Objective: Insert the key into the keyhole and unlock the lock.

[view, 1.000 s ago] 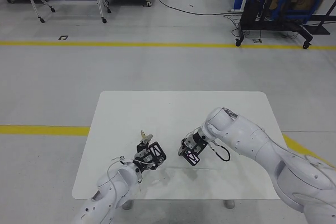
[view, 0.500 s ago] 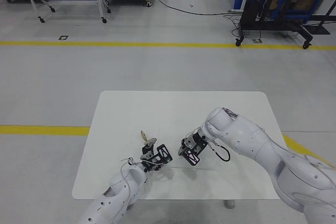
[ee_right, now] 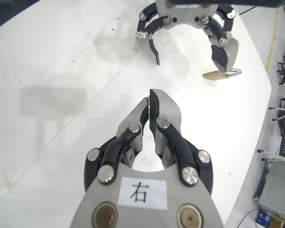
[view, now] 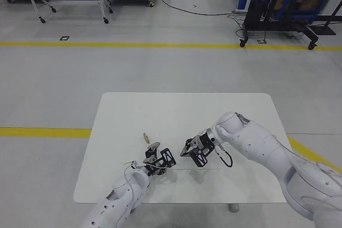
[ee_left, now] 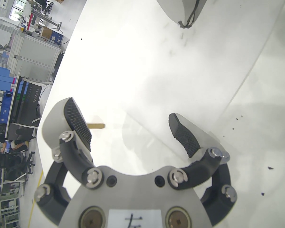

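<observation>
1. White table (view: 159,108): rounded corners, standing on grey floor.
2. Dark specks (ee_right: 80,52): scattered across tabletop.
3. Yellow floor lines (view: 102,44): one beyond table, one passing beneath it.
4. Black wheeled frame (view: 276,27): far right.

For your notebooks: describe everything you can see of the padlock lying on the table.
The padlock is small, with a blocky, brass-coloured body and a shiny silver shackle. It lies flat on its side on the white table, just outside the open jaws of the left gripper. One finger stands in front of it and hides where the body meets the shackle. Whether that finger touches it, and whether the shackle is locked, cannot be told.
</observation>
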